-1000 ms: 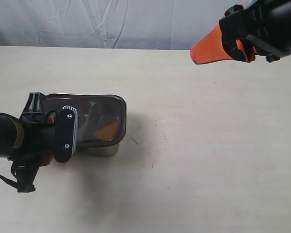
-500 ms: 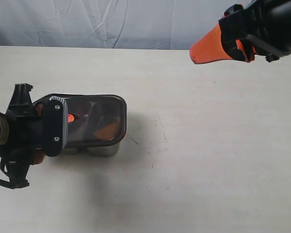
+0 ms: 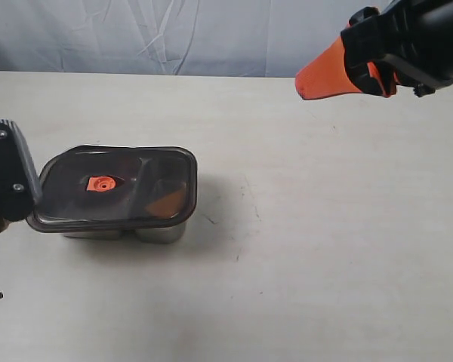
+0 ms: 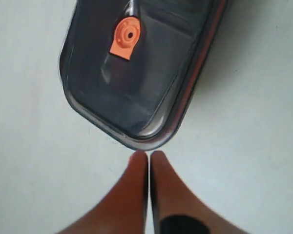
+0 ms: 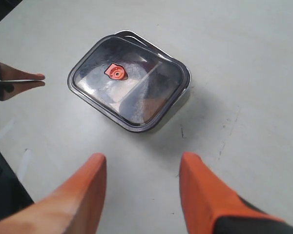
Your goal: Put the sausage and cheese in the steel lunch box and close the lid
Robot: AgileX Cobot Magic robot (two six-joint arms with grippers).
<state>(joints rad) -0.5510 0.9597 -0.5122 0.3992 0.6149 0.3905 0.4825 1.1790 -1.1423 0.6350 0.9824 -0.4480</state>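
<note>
On the pale table [image 3: 325, 249] we see the steel lunch box [image 3: 160, 232], covered by the dark lid [image 3: 136, 192]. Our right gripper [image 5: 142, 165] hangs well apart from it, fingers spread and empty. Our left gripper [image 4: 149, 157] sits just beside the lid's short edge, tips pressed together on nothing. Through the lid the orange cheese [image 3: 166, 204] shows in the compartment farther from that gripper; the sausage we cannot make out. The small valve tab [image 3: 100, 183] faces up
</note>
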